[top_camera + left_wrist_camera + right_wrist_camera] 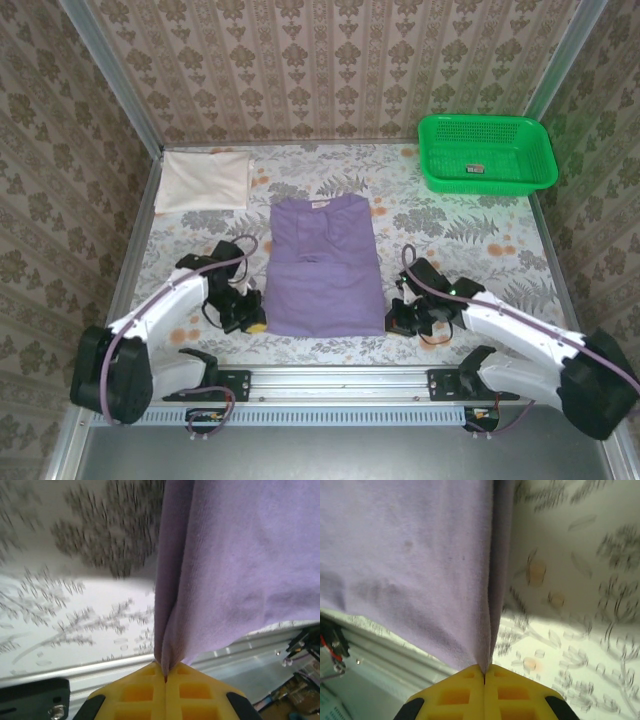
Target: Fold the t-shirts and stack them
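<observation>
I judge the cream shirt (203, 180), folded at eleven o'clock on the surface (450, 240), done; the purple shirt (322, 262) at centre is only narrowed, its near corners pinched in my left gripper (248, 318) and right gripper (398, 320) around six o'clock, so lengthwise folding and stacking remain.

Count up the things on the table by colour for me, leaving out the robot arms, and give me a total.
purple t-shirt: 1
cream t-shirt: 1
green mesh basket: 1
small dark object in the basket, too small to name: 1
Total: 4
</observation>
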`<control>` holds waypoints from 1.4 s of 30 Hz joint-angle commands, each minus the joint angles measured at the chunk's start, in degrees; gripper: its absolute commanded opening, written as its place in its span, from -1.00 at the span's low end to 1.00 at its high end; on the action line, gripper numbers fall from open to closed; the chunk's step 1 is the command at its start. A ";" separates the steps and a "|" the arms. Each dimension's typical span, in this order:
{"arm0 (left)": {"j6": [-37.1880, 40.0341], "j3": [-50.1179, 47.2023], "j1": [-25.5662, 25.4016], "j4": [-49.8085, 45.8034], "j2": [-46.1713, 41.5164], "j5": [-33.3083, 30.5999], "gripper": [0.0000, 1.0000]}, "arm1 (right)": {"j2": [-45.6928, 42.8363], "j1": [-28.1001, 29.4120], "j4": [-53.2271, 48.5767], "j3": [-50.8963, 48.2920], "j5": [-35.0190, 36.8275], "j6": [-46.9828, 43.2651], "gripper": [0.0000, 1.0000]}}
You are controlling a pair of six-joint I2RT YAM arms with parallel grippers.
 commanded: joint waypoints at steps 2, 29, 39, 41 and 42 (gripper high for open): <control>-4.23 -3.14 -0.26 -6.23 -9.15 2.66 -1.00 | -7.96 3.65 -5.23 -1.55 -0.10 7.39 -1.00; -6.44 43.74 12.41 9.24 27.08 8.61 -1.00 | 32.64 -19.88 -5.95 45.80 0.23 -10.46 -1.00; -8.77 65.34 16.01 11.22 53.41 1.96 -0.74 | 69.88 -23.12 -16.71 83.30 1.33 -10.28 -0.89; -10.45 72.16 16.69 10.00 60.15 2.19 -0.31 | 77.33 -23.88 -21.82 93.77 1.10 -8.71 -0.44; -10.90 75.90 16.92 9.37 63.17 1.77 -0.10 | 80.75 -24.37 -25.22 99.52 2.37 -8.39 -0.28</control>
